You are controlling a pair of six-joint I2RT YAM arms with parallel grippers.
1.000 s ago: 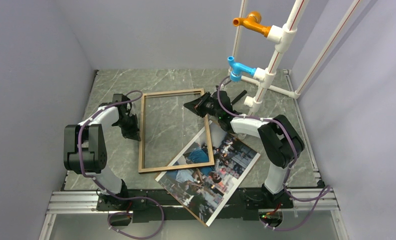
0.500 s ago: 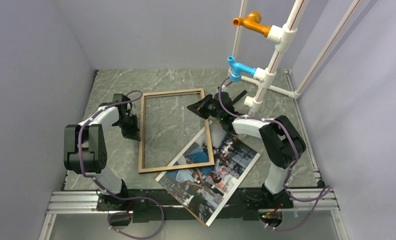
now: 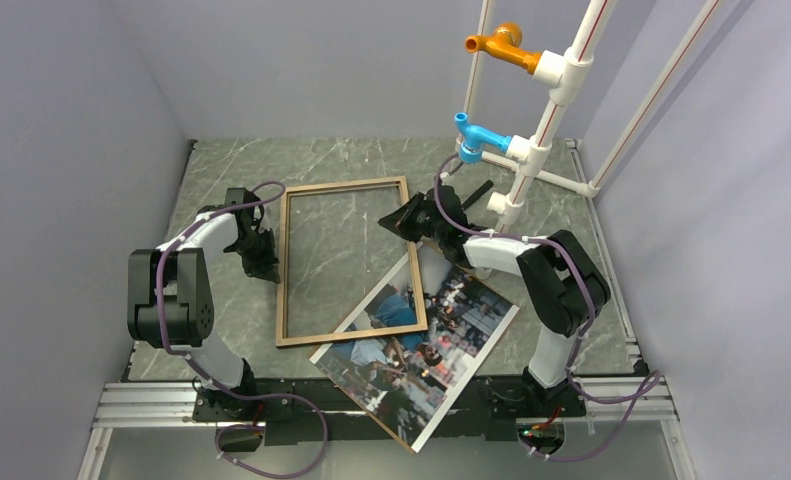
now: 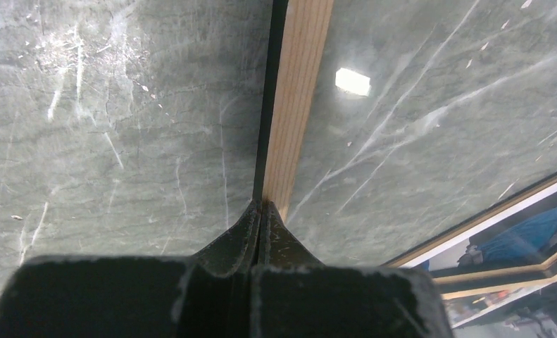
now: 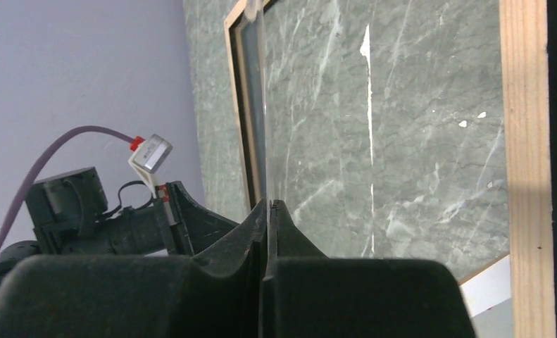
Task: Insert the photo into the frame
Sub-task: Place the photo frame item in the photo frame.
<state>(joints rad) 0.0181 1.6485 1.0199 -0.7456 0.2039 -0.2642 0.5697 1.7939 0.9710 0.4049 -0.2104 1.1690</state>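
**A:** What has changed in the last second?

**B:** Nearest us, nothing. The photo (image 3: 441,345) lies face up and skewed on the bench (image 3: 221,170). Its far left side is tucked under the near right corner of the frame (image 4: 296,105), exactly as before. The frame hasn't shifted either. Only the right end effector (image 5: 268,208) has moved, easing back toward the frame's right rail and a little lower.

**A:** Are its fingers open?

**B:** No, they're pressed together. In its wrist view a thin clear edge (image 5: 263,127) runs up from between the tips. It may be the rim of a clear pane, but I can't tell whether it is pinched or merely lined up there.

**A:** And the other one?

**B:** The left end effector (image 4: 261,205) is also closed and holds nothing. Its tip touches the outer side of the frame's left rail and hasn't moved. I'd judge it is bracing the frame.

**A:** What does that mean for the task?

**B:** Little has been gained. The frame lies wood side up and most of the photo is still outside the opening, so I'd say loading hasn't begun.

**A:** Can you count everything?

**B:** Near to far: one photo, one frame, and two arms with one end effector each. At the far right is one white pipe stand (image 3: 551,110) carrying one blue tap (image 3: 476,135) and, above it, one orange tap (image 3: 496,45).
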